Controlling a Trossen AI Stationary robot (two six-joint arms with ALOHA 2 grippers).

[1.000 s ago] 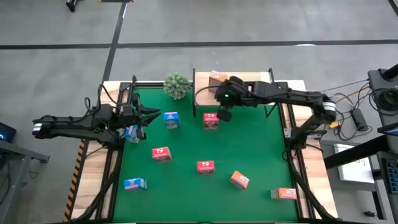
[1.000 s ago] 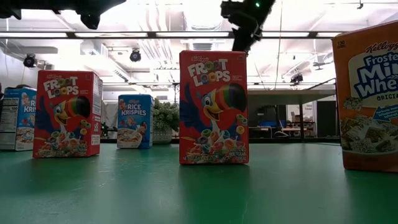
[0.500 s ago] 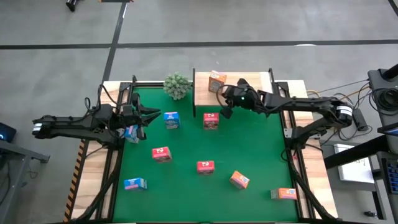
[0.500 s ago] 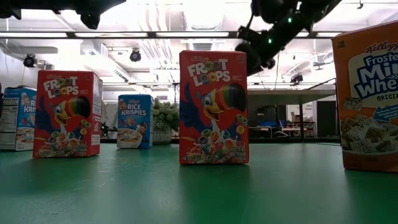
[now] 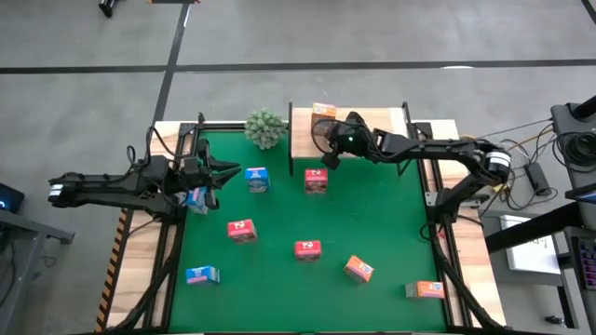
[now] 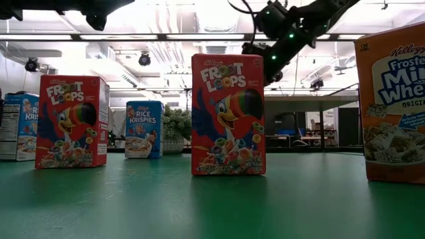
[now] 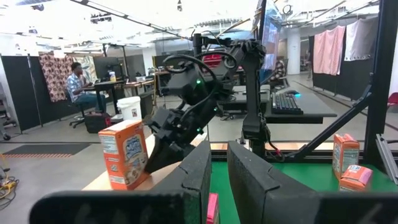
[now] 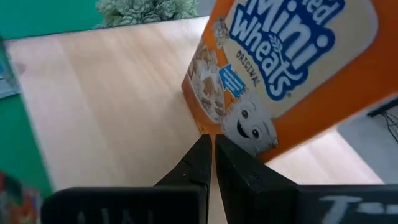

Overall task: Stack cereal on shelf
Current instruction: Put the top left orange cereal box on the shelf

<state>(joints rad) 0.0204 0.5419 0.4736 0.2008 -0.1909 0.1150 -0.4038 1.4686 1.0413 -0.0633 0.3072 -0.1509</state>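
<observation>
The right tool (image 5: 328,154), pinched empty, noses the orange cereal box (image 5: 323,113) on the shelf (image 5: 303,140), upper centre; pushing risks toppling it. The left tool (image 5: 198,197) hangs empty over a blue box (image 5: 196,198) mid-left.

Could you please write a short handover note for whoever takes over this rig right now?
Right gripper: shut, empty, at the shelf beside the orange box.
Left gripper: shut, empty, above a blue box at the table's left edge.
Done: one orange box stands on the shelf.
Left: seven boxes on the green table, three red, two blue, two orange, plus the blue one under the left gripper.
</observation>
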